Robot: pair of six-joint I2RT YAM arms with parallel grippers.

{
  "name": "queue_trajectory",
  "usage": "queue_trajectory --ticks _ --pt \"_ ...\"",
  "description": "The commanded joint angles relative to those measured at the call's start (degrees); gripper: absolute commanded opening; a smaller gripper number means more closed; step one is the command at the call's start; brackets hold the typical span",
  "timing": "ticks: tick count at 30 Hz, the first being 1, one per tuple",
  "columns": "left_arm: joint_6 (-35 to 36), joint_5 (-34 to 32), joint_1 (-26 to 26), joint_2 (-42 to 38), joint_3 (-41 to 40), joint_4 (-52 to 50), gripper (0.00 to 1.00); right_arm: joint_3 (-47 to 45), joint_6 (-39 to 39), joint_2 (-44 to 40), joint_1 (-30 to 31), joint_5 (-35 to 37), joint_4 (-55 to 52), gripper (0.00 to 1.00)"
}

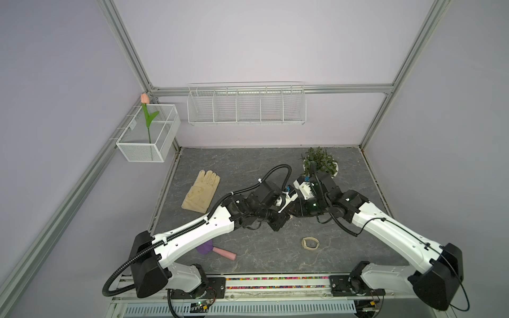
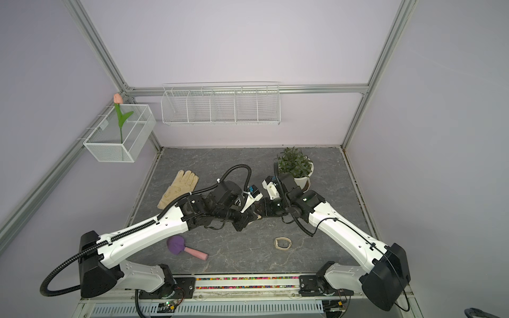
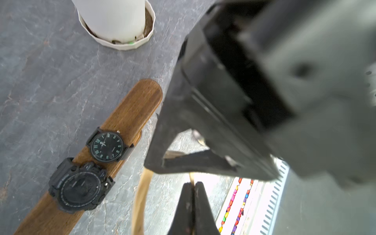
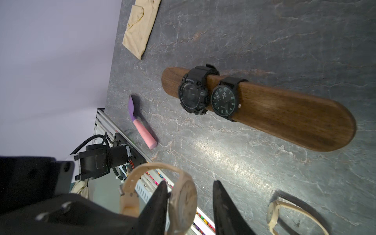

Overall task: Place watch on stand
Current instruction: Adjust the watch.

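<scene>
The stand [image 4: 284, 118] is a long brown wooden bar raised above the grey table on a base, with two black watches [image 4: 193, 93] [image 4: 223, 100] strapped round it side by side. In the left wrist view its free rounded end [image 3: 140, 101] points toward the white pot. My left gripper [image 3: 193, 185] is shut on the strap of a beige watch [image 4: 183, 201], held above the table. My right gripper [image 4: 190, 183] is open round that watch's face, which touches one finger [image 4: 160, 195] and stands clear of the other. In both top views the arms hide the stand.
A second beige watch [image 1: 310, 243] lies on the table near the front. A cream glove [image 1: 202, 191] lies at the left, a purple and pink tool [image 1: 220, 250] at the front left, a potted plant [image 1: 319, 162] at the back right. Wire baskets [image 1: 246, 106] hang on the walls.
</scene>
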Motion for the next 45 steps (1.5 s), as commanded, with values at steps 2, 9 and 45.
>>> queue_trajectory --ticks 2,9,45 --pt "-1.47 -3.39 -0.28 -2.16 -2.04 2.55 0.0 -4.97 5.3 -6.38 -3.05 -3.26 7.99 0.4" --pt "-2.19 -10.88 -0.28 -9.05 -7.86 11.12 0.0 -18.91 16.85 -15.22 -9.24 -15.35 27.86 0.46" --pt "-0.92 -16.51 0.48 -9.65 -7.12 14.4 0.0 -35.17 49.53 -6.23 -5.45 -24.39 88.64 0.44"
